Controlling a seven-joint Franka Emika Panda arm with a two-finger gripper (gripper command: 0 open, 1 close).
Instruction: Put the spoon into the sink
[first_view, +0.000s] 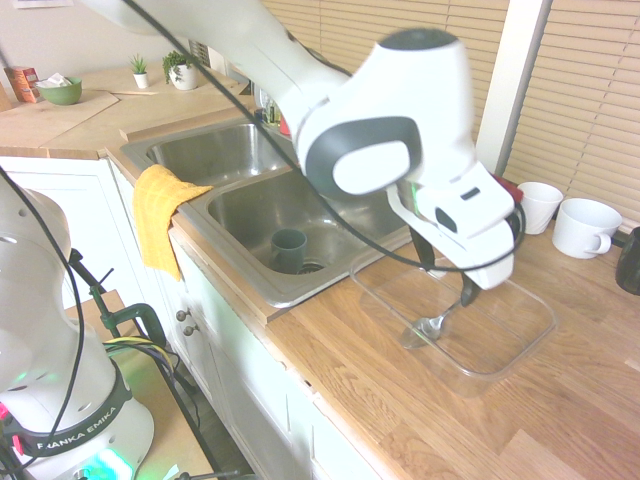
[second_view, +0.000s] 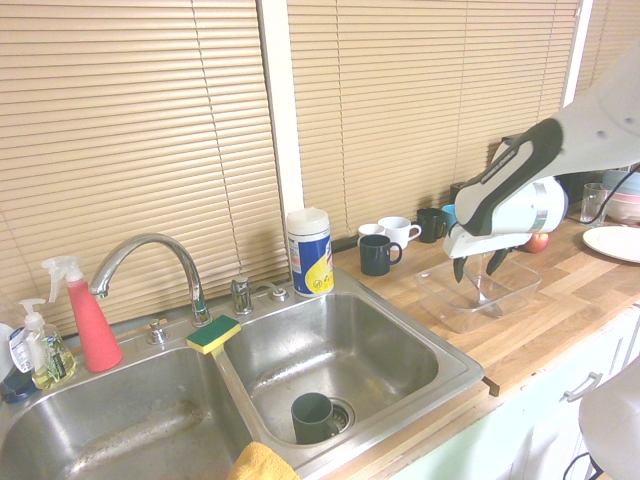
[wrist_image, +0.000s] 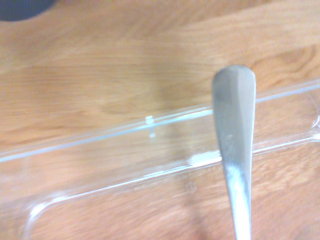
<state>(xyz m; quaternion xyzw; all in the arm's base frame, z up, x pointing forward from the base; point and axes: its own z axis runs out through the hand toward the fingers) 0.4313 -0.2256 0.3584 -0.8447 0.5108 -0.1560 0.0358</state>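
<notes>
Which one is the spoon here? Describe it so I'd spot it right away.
Start at the steel two-basin sink and look along the wooden counter to the clear glass dish beside it. The spoon lies inside that dish, under the gripper. It is the only slim silver utensil; its neighbours are mugs.

Pincer (first_view: 441, 278) low, pointing down, fingers apart.

Light: bright, even daylight; blinds (second_view: 150, 130) glow softly.
Glare: sink (second_view: 360, 350) steel shines; dish (wrist_image: 125, 150) rim glints toward 3 o'clock.
Blur: arm smeared in the first exterior view; wrist view soft, spoon (wrist_image: 235, 140) handle hazy.
</notes>
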